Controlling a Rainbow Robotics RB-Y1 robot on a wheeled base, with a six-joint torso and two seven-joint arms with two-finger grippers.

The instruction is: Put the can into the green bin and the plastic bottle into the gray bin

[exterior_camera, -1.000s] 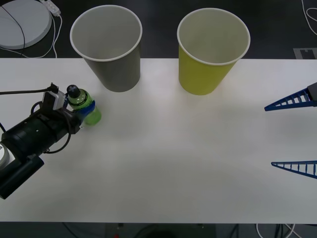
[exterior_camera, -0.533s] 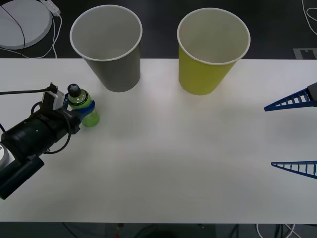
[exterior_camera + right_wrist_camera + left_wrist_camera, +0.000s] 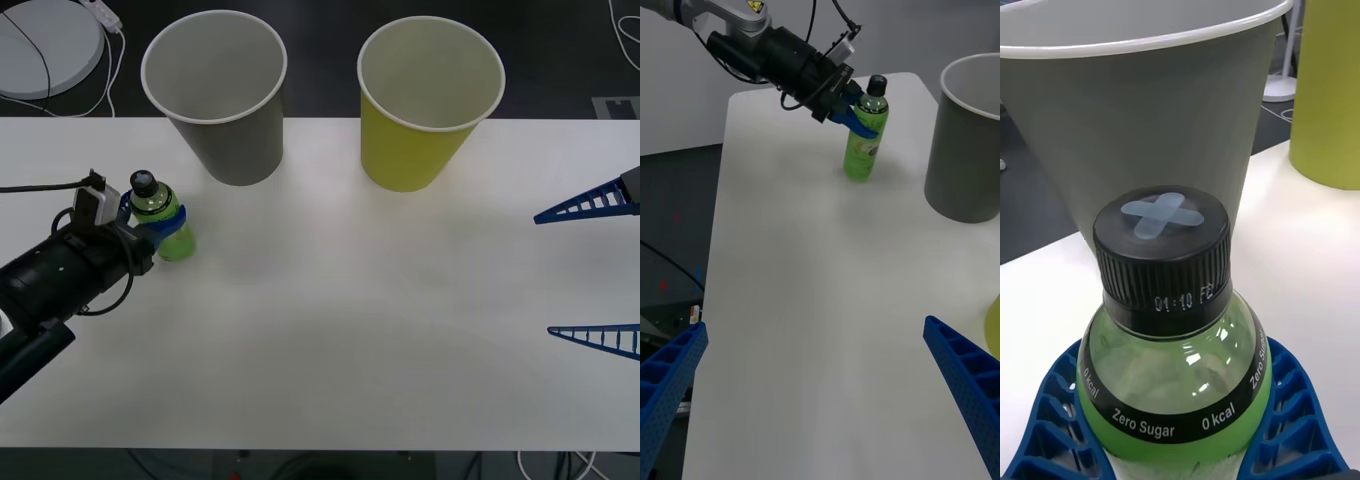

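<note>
Jaws of left gripper (image 3: 158, 225) clamp plastic bottle (image 3: 163, 218) beside gray bin (image 3: 222, 95).

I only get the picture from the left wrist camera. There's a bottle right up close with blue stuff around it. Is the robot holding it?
Observer: Yes. In the front view the left gripper is shut on the plastic bottle, near the table's left edge.
Operator: Is the bottle standing on the table or up in the air?
Observer: Hard to say. In the right wrist view the bottle stands upright with its base at the tabletop, but I cannot tell whether it touches.
Operator: Where's the other arm?
Observer: The right gripper is at the table's right edge, open and holding nothing.
Operator: Is anything inside the gray bin?
Observer: From above, the gray bin looks empty, and so does the green bin beside it.
</note>
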